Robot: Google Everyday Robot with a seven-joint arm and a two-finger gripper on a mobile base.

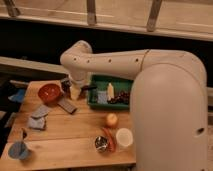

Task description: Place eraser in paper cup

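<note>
The eraser, a flat dark grey block, lies on the wooden table just right of and in front of a red bowl. The white paper cup stands upright near the table's front right, next to a small metal cup. My gripper hangs from the bent white arm, between the red bowl and the green tray, high above and behind the eraser. It is far from the paper cup.
A green tray with food items sits at the back right. Two blue-grey pads lie at the left, and a blue cup stands at the front left. An orange fruit and a carrot-like piece lie near the cups.
</note>
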